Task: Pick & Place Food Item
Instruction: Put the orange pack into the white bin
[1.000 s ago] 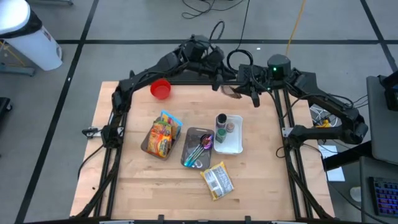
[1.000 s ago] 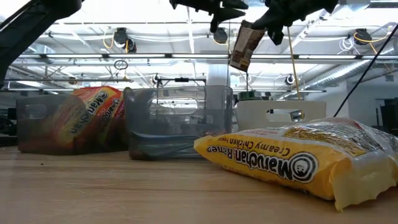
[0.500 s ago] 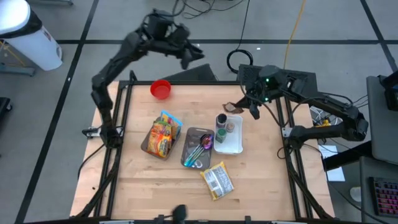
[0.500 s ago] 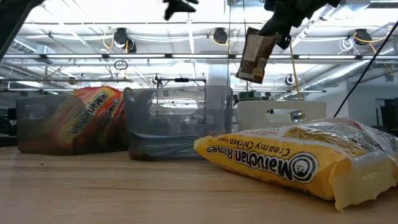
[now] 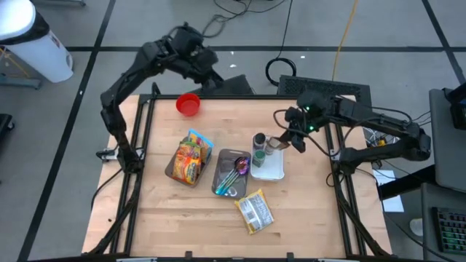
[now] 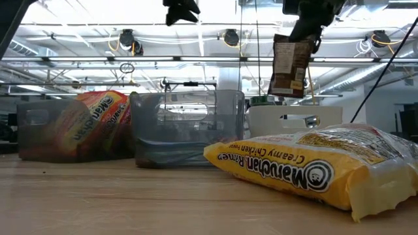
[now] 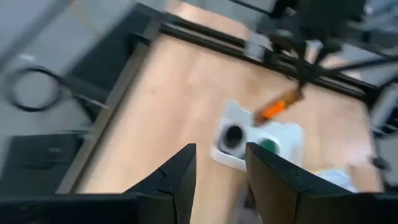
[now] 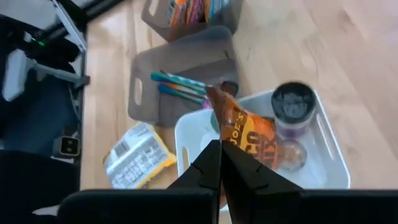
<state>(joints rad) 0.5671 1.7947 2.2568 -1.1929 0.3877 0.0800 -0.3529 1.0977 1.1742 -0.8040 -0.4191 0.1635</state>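
Right claw (image 5: 290, 138) pinching snack packet (image 6: 287, 65) above white tray (image 5: 277, 169), wooden table (image 5: 306, 211), left claw (image 7: 217, 174) half-open, empty

- White tray (image 5: 271, 172): three jars (image 5: 258, 140) stand in its far part, and the snack bag (image 6: 290, 66) hanging from the right gripper (image 5: 290, 137) sits above that same end. The near part of the tray floor is bare.
- Grey bin (image 5: 231, 173), touching the tray's left side, holds utensils (image 5: 238, 172).
- Clear bin (image 5: 187, 161), left of the grey bin, is filled with noodle packets.
- Yellow noodle packet (image 5: 254, 212) lies near the table's front edge, below the tray.
- Red cup (image 5: 188, 105) stands at the far left corner.
- Bare wood lies along the left and right edges of the table (image 5: 306, 211).
- Left gripper (image 5: 207, 76) is beyond the far edge, off the table.
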